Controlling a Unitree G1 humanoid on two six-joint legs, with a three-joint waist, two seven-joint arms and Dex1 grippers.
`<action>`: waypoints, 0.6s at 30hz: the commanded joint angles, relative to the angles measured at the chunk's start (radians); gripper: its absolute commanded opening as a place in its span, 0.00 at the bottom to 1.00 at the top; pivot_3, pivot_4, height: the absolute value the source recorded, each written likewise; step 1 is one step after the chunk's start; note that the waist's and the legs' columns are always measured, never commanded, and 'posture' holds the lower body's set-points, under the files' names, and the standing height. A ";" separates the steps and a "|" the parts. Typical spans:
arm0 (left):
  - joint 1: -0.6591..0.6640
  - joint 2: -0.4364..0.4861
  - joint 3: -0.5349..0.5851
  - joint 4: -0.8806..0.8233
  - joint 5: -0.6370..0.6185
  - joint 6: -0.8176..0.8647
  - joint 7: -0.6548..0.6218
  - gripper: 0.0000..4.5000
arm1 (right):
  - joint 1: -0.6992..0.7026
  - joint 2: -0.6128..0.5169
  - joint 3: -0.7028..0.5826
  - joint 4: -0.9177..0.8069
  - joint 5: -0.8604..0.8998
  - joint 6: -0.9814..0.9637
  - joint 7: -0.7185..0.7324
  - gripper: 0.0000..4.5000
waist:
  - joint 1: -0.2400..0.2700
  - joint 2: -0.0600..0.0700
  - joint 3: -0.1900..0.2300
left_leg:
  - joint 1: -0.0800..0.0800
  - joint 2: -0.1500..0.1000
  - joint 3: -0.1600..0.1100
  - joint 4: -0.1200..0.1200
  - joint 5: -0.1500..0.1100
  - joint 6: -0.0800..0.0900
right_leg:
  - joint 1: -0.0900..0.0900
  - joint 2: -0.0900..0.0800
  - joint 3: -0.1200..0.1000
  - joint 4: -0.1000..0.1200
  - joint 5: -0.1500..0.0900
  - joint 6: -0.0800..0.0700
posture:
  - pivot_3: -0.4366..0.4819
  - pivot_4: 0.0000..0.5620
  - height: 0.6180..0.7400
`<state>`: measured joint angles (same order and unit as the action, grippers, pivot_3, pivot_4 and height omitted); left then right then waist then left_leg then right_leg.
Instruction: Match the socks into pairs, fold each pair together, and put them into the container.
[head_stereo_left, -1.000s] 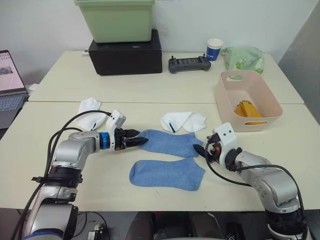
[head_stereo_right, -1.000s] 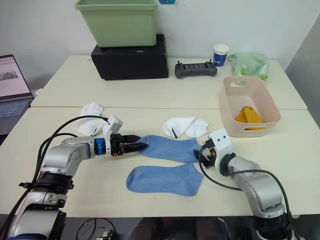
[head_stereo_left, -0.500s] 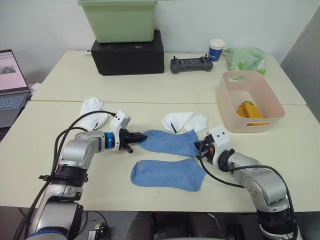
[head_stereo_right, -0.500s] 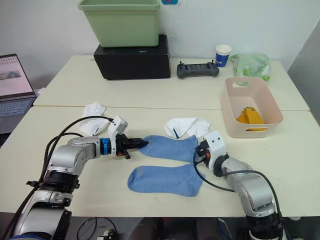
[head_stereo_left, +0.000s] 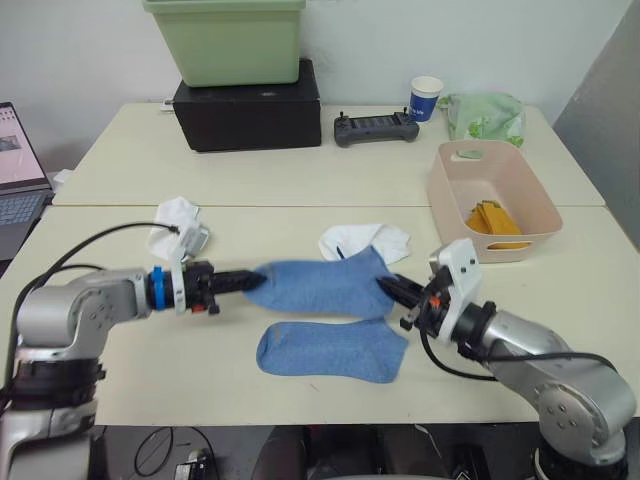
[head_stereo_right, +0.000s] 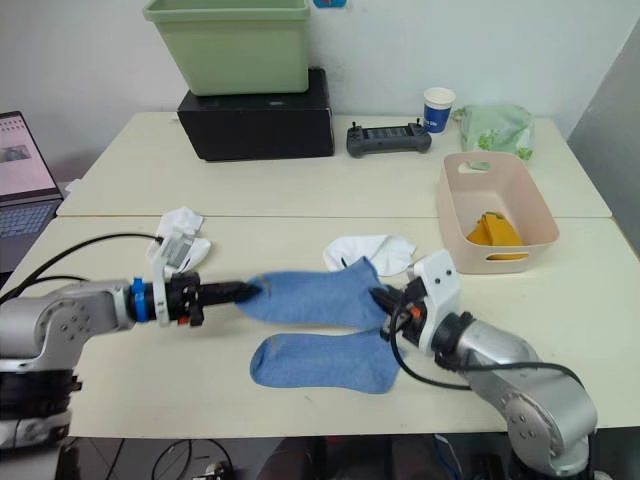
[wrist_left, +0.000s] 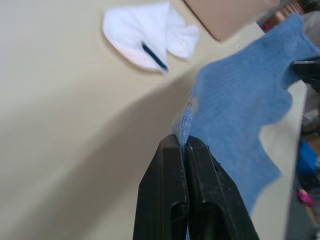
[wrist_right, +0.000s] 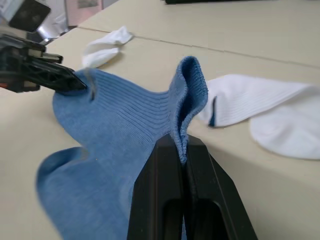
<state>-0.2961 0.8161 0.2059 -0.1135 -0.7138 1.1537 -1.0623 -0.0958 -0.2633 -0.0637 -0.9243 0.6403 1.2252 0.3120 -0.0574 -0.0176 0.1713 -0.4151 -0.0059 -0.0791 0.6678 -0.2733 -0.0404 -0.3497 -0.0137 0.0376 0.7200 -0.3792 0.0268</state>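
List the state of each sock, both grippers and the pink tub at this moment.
Held blue sock: lifted, stretched between both grippers.
Second blue sock: flat on table.
White sock: lying loose mid-table.
Other white sock: loose by left arm.
Left gripper: shut on sock edge.
Right gripper: shut on cuff.
Pink tub: holds folded mustard socks.

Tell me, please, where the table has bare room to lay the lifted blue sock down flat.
Bare table lies left of the flat blue sock, below the left gripper; another patch runs between the black box and the white sock. It is crowded around the held blue sock and right gripper.
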 joint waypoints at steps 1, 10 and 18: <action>0.118 0.011 0.050 -0.118 -0.068 0.028 0.009 0.01 | 0.102 -0.015 0.010 -0.113 0.061 0.033 -0.019 0.00 | 0.000 0.000 0.000 | 0.000 0.000 0.000 -0.001 0.000 0.000 | 0.000 0.000 0.000 -0.001 0.000 0.000 | 0.48 0.27 0.88; 0.276 -0.033 -0.016 -0.199 -0.017 -0.067 0.104 0.01 | 0.223 -0.106 0.096 -0.062 -0.005 -0.057 -0.066 0.00 | 0.006 0.000 0.000 | 0.004 -0.001 0.001 -0.004 0.001 -0.001 | 0.004 -0.002 0.000 -0.002 0.000 0.000 | 0.48 0.27 0.88; 0.293 -0.057 -0.090 -0.192 0.033 -0.147 0.148 0.01 | 0.231 -0.143 0.131 -0.001 -0.061 -0.106 -0.081 0.00 | 0.012 -0.001 -0.001 | 0.009 -0.001 0.002 -0.006 0.001 -0.001 | 0.009 -0.001 0.001 -0.004 0.000 0.000 | 0.48 0.27 0.88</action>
<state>-0.0113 0.7541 0.1323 -0.2836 -0.6888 1.0142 -0.9241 0.1420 -0.4028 0.0634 -0.9133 0.5793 1.1405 0.2365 -0.0458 -0.0184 0.1706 -0.4055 -0.0066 -0.0769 0.6621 -0.2728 -0.0416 -0.3408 -0.0151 0.0385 0.7159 -0.3792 0.0266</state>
